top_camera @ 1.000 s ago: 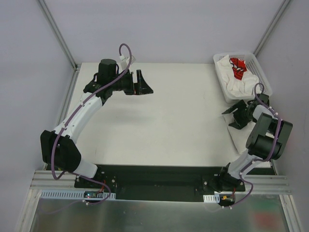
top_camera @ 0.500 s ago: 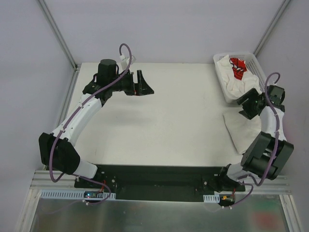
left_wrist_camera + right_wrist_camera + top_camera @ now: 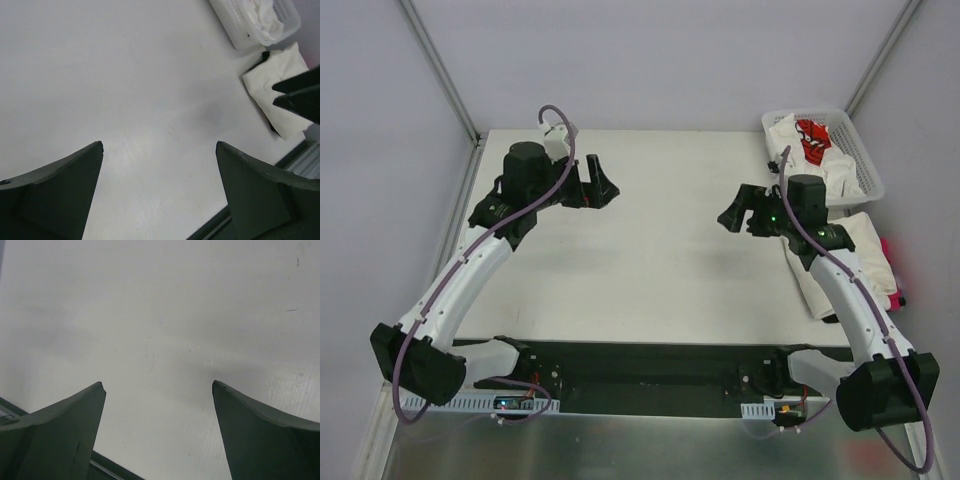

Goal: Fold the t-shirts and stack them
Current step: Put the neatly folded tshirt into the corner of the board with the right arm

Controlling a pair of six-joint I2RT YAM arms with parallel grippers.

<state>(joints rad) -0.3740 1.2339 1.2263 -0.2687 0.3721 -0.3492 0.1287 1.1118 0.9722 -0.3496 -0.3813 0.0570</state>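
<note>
Crumpled cream-white t-shirts (image 3: 807, 176) fill the white basket (image 3: 775, 125) at the back right, with a red-print t-shirt (image 3: 811, 136) on top. A folded cream t-shirt (image 3: 866, 236) lies flat at the table's right edge, and a magenta-pink t-shirt (image 3: 893, 264) peeks out beside it. My right arm crosses over that folded pile. My right gripper (image 3: 732, 215) hangs open and empty over bare table, left of the pile. My left gripper (image 3: 600, 186) is open and empty at the back left. The left wrist view shows the basket (image 3: 235, 37) and the folded t-shirt (image 3: 275, 80).
The white table (image 3: 660, 260) is bounded by metal frame posts at the back corners and a black base plate (image 3: 640, 365) along the near edge. In the left wrist view, the right gripper's dark fingers (image 3: 300, 95) jut in over the folded pile.
My right arm swung left from the folded pile at the right edge to over the table, with its jaws wider. My left gripper shifted slightly left.
</note>
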